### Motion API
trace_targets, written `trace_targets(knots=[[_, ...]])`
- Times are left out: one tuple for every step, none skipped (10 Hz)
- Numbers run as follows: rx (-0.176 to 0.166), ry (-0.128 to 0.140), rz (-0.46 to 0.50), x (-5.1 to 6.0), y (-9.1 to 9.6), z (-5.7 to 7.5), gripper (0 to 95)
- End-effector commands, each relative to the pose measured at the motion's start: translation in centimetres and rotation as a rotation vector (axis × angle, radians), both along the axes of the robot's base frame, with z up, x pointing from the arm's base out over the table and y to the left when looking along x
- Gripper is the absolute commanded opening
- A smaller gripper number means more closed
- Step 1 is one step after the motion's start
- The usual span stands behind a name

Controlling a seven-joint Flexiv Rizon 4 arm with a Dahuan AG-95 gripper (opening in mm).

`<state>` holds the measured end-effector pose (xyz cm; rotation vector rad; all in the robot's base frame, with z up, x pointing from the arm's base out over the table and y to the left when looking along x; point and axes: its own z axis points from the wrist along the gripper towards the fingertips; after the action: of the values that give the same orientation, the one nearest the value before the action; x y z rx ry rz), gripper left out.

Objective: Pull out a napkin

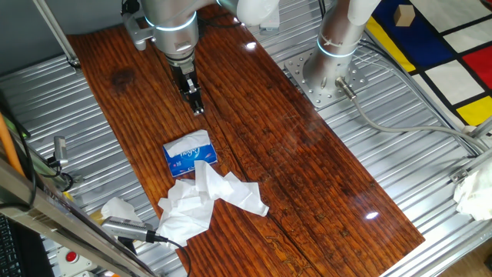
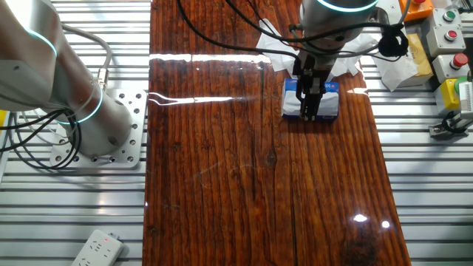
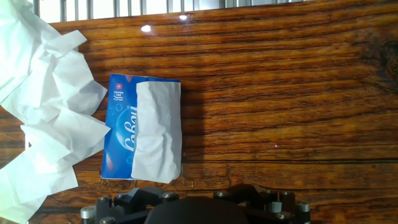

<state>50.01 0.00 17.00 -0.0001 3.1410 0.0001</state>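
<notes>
The blue plastic pack (image 1: 188, 154) with white lettering lies flat on the wooden table (image 1: 307, 177). The napkin (image 3: 158, 130), a narrow white sheet, sticks out of the pack's top and lies along it. It also shows in the one fixed view (image 1: 201, 146). A larger heap of loose white tissue sheets (image 1: 204, 200) lies against the pack's end. My gripper (image 1: 197, 108) hangs above the table beside the pack, apart from it, on the side away from the heap. Its fingers are wide open and empty. In the other fixed view my gripper (image 2: 309, 111) overlaps the pack (image 2: 329, 103).
A second arm's base (image 1: 327, 73) is bolted beside the table. Crumpled tissues lie off the table (image 1: 117, 208) and at the right (image 1: 473, 192). Button boxes (image 2: 451, 29) and a power strip (image 2: 96, 251) sit on the metal bench.
</notes>
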Motion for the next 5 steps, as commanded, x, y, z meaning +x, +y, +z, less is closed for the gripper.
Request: trace_targets(knots=[[0.045, -0.080, -0.230, -0.05, 0.03, 0.04, 0.0], [0.035, -0.069, -0.231, -0.16, 0.07, 0.48, 0.0], [0.034, -0.065, -0.231, -0.22, 0.09, 0.72, 0.0], [0.034, -0.063, -0.231, -0.27, 0.08, 0.79, 0.0], [0.034, -0.065, -0.233, -0.28, 0.07, 0.79, 0.0]])
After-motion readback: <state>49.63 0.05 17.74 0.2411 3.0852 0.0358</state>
